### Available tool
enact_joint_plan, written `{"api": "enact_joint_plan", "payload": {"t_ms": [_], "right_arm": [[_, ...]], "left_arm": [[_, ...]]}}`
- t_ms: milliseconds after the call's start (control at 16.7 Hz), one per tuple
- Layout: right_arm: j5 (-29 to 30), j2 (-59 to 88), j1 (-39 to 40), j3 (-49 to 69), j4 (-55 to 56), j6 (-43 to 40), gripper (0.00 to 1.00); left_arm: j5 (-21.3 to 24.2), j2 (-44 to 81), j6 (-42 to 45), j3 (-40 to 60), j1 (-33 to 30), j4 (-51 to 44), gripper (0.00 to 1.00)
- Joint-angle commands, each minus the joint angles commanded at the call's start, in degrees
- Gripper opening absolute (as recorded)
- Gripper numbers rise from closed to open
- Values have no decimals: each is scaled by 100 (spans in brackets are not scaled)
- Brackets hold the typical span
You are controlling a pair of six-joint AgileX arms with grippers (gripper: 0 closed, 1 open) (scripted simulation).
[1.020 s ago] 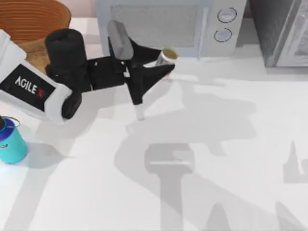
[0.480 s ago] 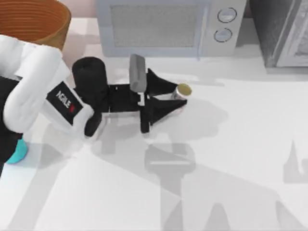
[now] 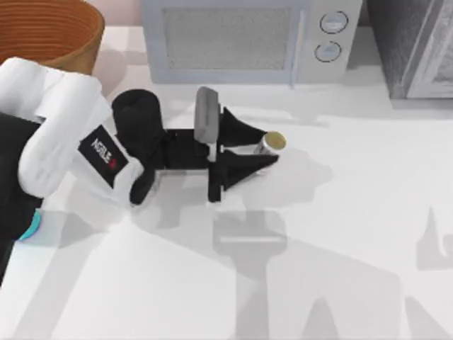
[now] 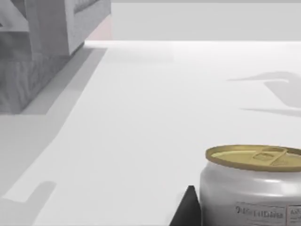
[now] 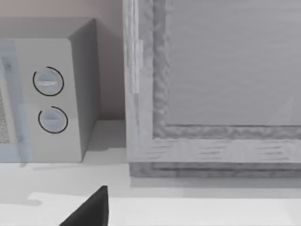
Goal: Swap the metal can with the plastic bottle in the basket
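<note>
Top view: the left arm reaches from 9 o'clock toward the middle of the white bench (image 3: 340,234), its left hand (image 3: 267,150) closed on the metal can (image 3: 272,142), one black finger on each side of the can's body, the dull gold top facing up; the can sits just short of centre, slightly toward 12 o'clock, in front of the microwave (image 3: 248,39); the basket (image 3: 49,32) stands at the 10 o'clock corner, well apart from the can; a sliver of the cyan plastic bottle (image 3: 30,228) shows at 9 o'clock, mostly hidden under the arm's white shell; a grey cabinet (image 3: 414,46) occupies the 1 o'clock corner. Left wrist view: the can (image 4: 251,188) appears close up, upright, with its pull tab and small printed label legible as shapes, one dark fingertip (image 4: 187,209) beside its wall; beyond it lie bare bench surface, arm shadows, and a grey block at the far edge. Right wrist view: the microwave's two round dials (image 5: 49,100) and the cabinet's textured front (image 5: 225,84) stand against a pale pinkish wall; one black fingertip of the right hand (image 5: 91,209) shows, and whether that hand is wide or narrow cannot be told.
</note>
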Motion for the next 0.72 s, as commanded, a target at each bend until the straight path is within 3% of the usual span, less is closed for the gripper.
{"api": "enact_joint_plan", "payload": {"t_ms": [120,720], "right_arm": [[0,0,0,0,0,0,100],[0,0,0,0,0,0,100]], "left_arm": [[0,0,0,0,0,0,0],[0,0,0,0,0,0,75]]}}
